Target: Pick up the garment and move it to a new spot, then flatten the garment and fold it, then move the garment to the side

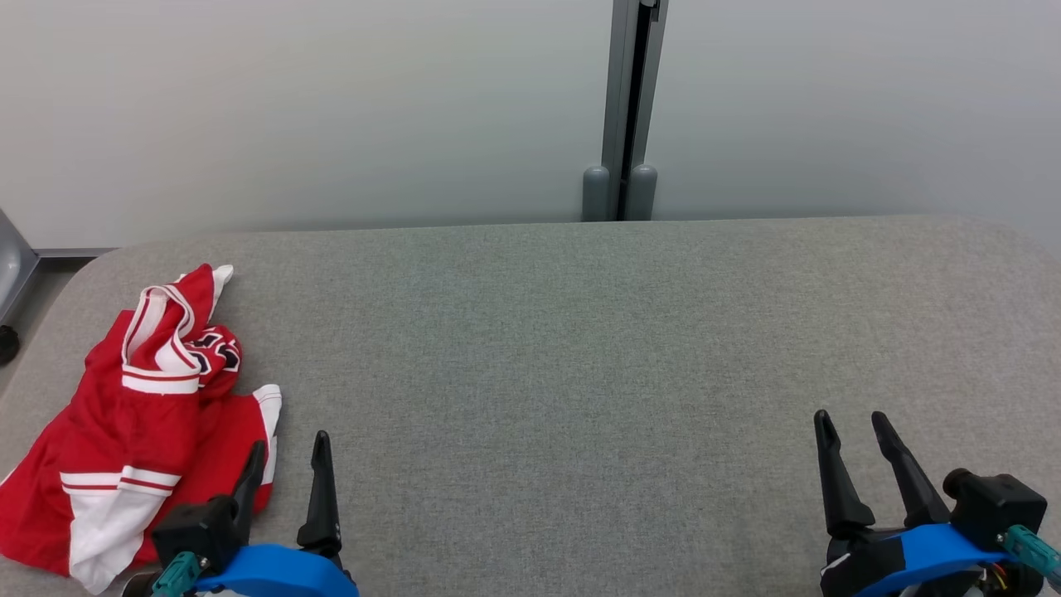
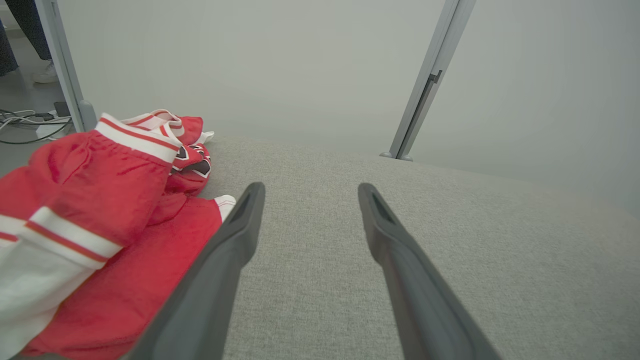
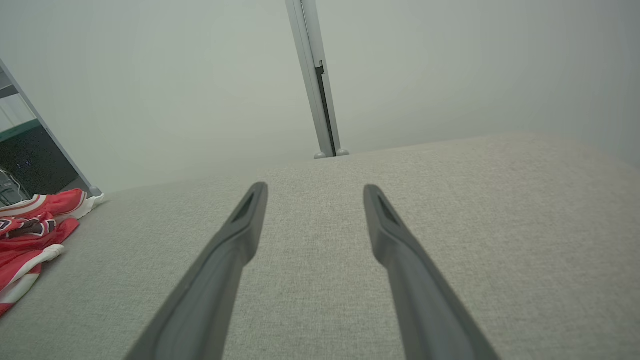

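Crumpled red and white fabric garment lies bunched at the far left of a wide, grey, cloth-covered table, close to its rounded left corner. White bands edged with red stripes run along its hems, and a dark printed patch sits among the folds.

My left claw hovers just beside the garment's right edge, its two long dark fingers spread apart and holding nothing. One finger overlaps the red cloth in the head view, and I cannot tell whether it touches. My right claw is well apart from the garment, over bare cloth at the table's right, fingers likewise spread and empty.

Behind the table stand pale grey wall panels, joined by an upright grey metal post. In the left wrist view, cables lie on the floor beyond the garment.
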### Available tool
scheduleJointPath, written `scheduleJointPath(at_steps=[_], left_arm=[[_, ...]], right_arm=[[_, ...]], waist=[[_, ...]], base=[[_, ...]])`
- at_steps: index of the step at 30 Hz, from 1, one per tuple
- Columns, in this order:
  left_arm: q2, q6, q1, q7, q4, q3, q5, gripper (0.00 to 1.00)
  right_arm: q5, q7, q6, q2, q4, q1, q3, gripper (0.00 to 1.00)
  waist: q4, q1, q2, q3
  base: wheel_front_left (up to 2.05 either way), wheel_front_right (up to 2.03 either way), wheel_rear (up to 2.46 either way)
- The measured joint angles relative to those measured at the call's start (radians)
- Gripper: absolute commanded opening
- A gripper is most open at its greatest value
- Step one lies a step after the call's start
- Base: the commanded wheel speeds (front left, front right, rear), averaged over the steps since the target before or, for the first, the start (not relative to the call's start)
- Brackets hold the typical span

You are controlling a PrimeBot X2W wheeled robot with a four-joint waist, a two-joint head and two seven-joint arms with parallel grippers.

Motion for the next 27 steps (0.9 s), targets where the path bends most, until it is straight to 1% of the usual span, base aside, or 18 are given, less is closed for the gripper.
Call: scheduleJointPath(at_steps=[10,15,16,18,20,22,23,24,25,27], left_arm=[[0.015,0.013,0.008,0.007,-0.024,-0.014,0.014,1.0],[0.019,0.02,0.009,0.002,-0.025,-0.018,0.021,1.0],[0.02,0.022,0.008,0.0,-0.023,-0.018,0.023,1.0],[0.02,0.022,0.008,0.0,-0.022,-0.019,0.023,1.0],[0.022,0.023,0.008,-0.005,-0.02,-0.018,0.025,1.0],[0.025,0.023,0.008,-0.007,-0.017,-0.017,0.024,1.0],[0.027,0.026,0.007,-0.008,-0.016,-0.016,0.024,1.0],[0.029,0.027,0.007,-0.007,-0.016,-0.015,0.025,1.0],[0.029,0.027,0.007,-0.007,-0.016,-0.015,0.025,1.0],[0.03,0.034,0.008,-0.007,-0.02,-0.014,0.024,1.0]], right_arm=[[-0.022,0.001,0.0,0.0,-0.024,0.01,-0.006,1.0],[-0.034,-0.007,0.0,0.0,-0.024,0.014,-0.012,1.0],[-0.038,-0.008,0.0,-0.001,-0.025,0.015,-0.012,1.0],[-0.038,-0.008,0.0,0.0,-0.026,0.015,-0.011,1.0],[-0.04,-0.011,0.0,0.0,-0.028,0.015,-0.011,1.0],[-0.045,-0.011,0.0,-0.001,-0.028,0.015,-0.012,1.0],[-0.046,-0.012,0.0,0.0,-0.028,0.015,-0.013,1.0],[-0.047,-0.016,0.0,0.0,-0.028,0.015,-0.014,1.0],[-0.047,-0.016,0.0,0.0,-0.028,0.015,-0.014,1.0],[-0.047,-0.016,0.0,-0.001,-0.026,0.015,-0.011,1.0]], waist=[[0.006,0.0,0.0,0.003],[0.036,0.0,0.0,0.007],[0.057,0.0,0.0,0.008],[0.07,0.0,0.0,0.008],[0.099,0.0,0.0,0.007],[0.132,0.0001,0.0,0.005],[0.167,0.0,0.0,0.003],[0.186,0.0,0.0,0.001],[0.186,0.0,0.0,0.001],[0.222,0.0,0.0,-0.001]], base=[[0.0,0.0,0.0],[0.0,0.0,0.0],[0.0,0.0,0.0],[0.0,0.0,0.0],[0.0,0.0,0.0],[0.0,0.0,0.0],[0.0,0.0,0.0],[0.0,0.0,0.0],[0.0,0.0,0.0],[0.0,0.0,0.0]])
